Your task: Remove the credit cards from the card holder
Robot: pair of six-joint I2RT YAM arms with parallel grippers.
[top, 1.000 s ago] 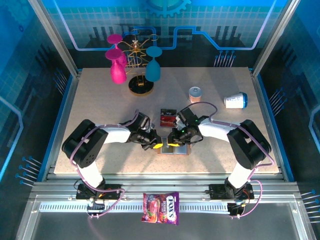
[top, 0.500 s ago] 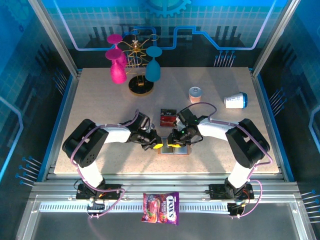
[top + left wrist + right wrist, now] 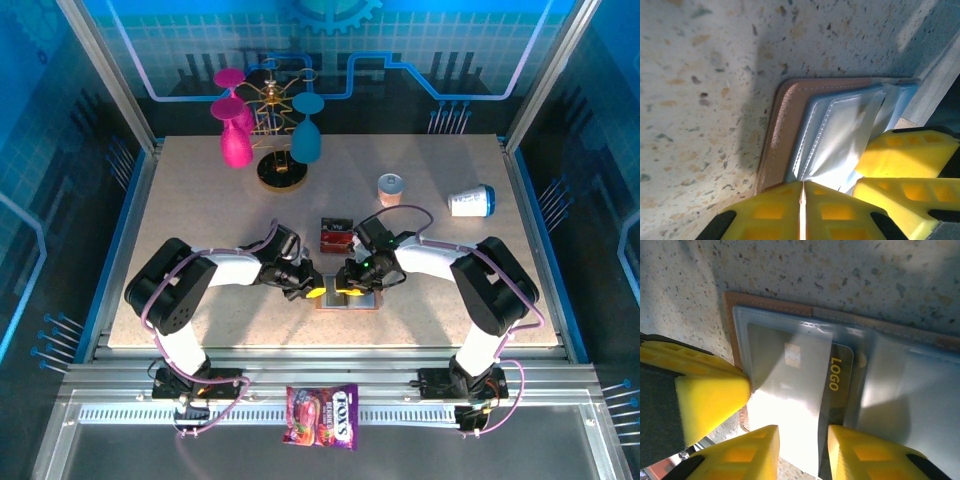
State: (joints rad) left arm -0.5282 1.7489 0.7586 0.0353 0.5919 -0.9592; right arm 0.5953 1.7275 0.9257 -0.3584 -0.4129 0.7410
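Note:
The card holder [image 3: 362,301], tan outside with grey-blue pockets, lies open on the table near the front middle. My left gripper [image 3: 314,291] is shut and its tips [image 3: 801,210] rest on the holder's [image 3: 776,135] left edge. My right gripper [image 3: 802,452] stands open over the holder's [image 3: 770,305] clear pocket. A credit card [image 3: 837,380] with a chip and a dark "LOGO" band sticks partly out of that pocket, between the two fingertips. In the top view more red credit cards [image 3: 335,235] lie on the table just behind the grippers.
A glass rack [image 3: 270,130] with pink and teal glasses stands at the back. A can [image 3: 390,187] and a tipped paper cup [image 3: 471,201] lie right of middle. A candy bag [image 3: 322,415] rests on the rail in front of the table.
My right gripper's jaws have spread a little wider over the card. Both arms have stayed almost where they were.

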